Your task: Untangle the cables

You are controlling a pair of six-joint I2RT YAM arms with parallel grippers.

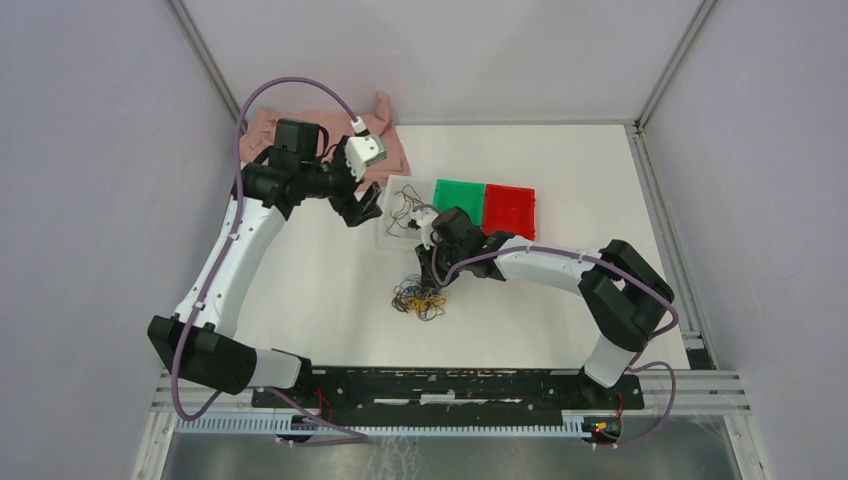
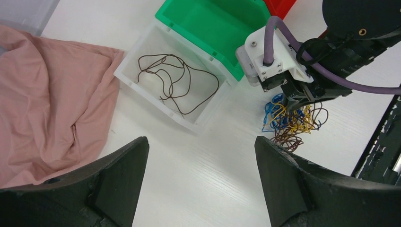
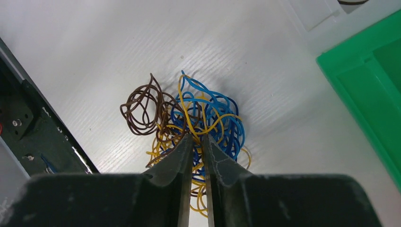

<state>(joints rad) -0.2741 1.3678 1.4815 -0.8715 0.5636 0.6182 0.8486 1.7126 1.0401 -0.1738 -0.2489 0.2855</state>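
Observation:
A tangle of yellow, blue and dark brown cables [image 1: 418,298] lies on the white table in front of the bins. It also shows in the left wrist view [image 2: 291,120] and the right wrist view [image 3: 189,111]. My right gripper [image 1: 432,272] is down on the tangle, its jaws [image 3: 197,137] nearly together with blue and yellow strands pinched between them. One loose dark brown cable [image 2: 177,82] lies inside the clear white bin [image 2: 142,92]. My left gripper [image 1: 365,207] hovers left of that bin, wide open and empty [image 2: 201,142].
A green bin [image 1: 458,198] and a red bin [image 1: 510,208] stand in a row right of the white bin [image 1: 385,237]. A pink cloth [image 1: 330,135] lies at the back left. A black rail [image 1: 450,385] runs along the near edge.

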